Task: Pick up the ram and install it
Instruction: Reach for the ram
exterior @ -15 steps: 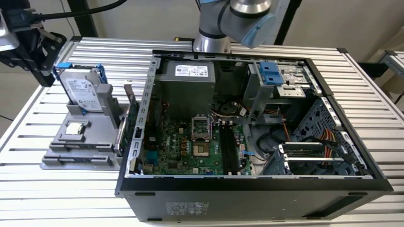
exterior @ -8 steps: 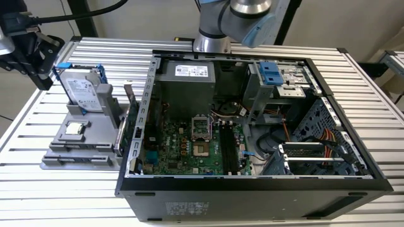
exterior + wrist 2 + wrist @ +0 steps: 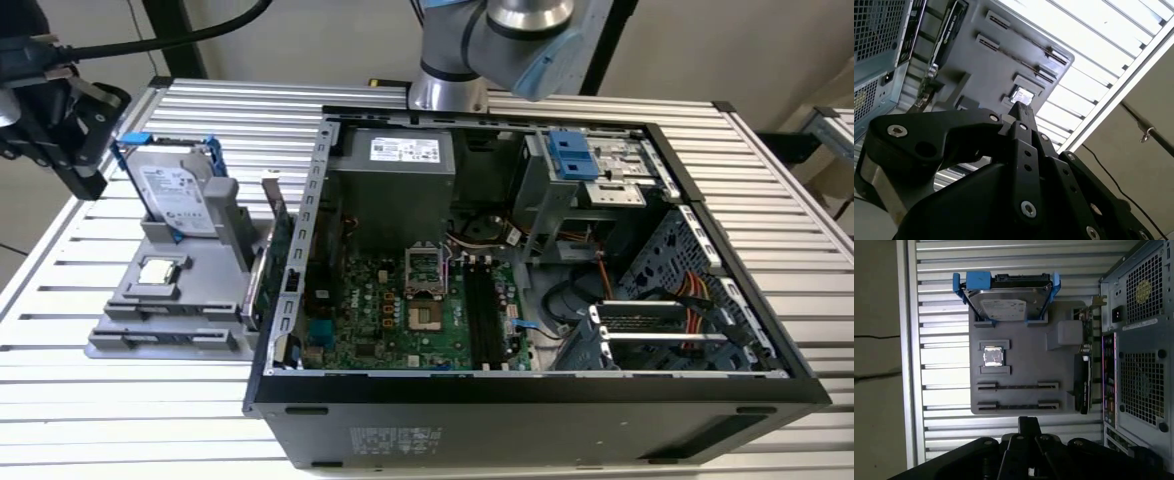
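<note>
Two ram sticks (image 3: pixel 1018 386) stand on edge in the slots of a grey holder tray (image 3: pixel 1024 347), seen as thin dark lines in both wrist views (image 3: pixel 1024 39). In the exterior view these slots (image 3: pixel 174 338) lie at the tray's near end. My gripper (image 3: pixel 86 184) hangs at the exterior view's left, above the table edge and apart from the tray. Its fingers (image 3: pixel 1021 109) are shut with nothing between them, and their tip (image 3: pixel 1029 423) points toward the tray from beyond the ram slots.
The tray also holds a silver hard drive in a blue frame (image 3: pixel 176 195), a small square CPU chip (image 3: pixel 993 356) and a card on edge (image 3: pixel 1084 372). An open computer case (image 3: pixel 534 390) with its motherboard (image 3: pixel 400 310) sits beside the tray on the slatted table (image 3: pixel 80 410).
</note>
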You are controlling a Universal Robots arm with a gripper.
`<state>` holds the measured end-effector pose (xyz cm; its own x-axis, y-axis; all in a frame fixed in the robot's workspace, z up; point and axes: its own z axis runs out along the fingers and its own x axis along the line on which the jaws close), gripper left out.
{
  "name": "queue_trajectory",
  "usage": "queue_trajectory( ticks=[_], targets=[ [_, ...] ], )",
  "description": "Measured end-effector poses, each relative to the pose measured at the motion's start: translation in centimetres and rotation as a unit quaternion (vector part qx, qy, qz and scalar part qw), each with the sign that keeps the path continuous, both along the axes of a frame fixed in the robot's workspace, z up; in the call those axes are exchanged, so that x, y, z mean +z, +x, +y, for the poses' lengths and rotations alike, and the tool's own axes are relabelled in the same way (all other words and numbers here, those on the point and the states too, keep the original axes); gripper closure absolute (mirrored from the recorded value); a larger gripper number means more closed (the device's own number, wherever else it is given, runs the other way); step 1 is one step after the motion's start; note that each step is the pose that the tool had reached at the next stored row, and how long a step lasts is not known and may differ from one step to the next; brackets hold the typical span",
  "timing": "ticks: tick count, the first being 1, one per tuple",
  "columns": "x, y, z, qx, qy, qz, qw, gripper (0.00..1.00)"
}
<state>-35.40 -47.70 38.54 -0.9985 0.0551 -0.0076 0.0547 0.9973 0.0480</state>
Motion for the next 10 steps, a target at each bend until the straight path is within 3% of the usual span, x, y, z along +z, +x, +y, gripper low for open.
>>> queue_trajectory(
  ticks=[10],
  targets=[
    [-0.01,0.02,-1.40,0.001,0.0000,0.0002,1.0000,1.00]
  ],
)
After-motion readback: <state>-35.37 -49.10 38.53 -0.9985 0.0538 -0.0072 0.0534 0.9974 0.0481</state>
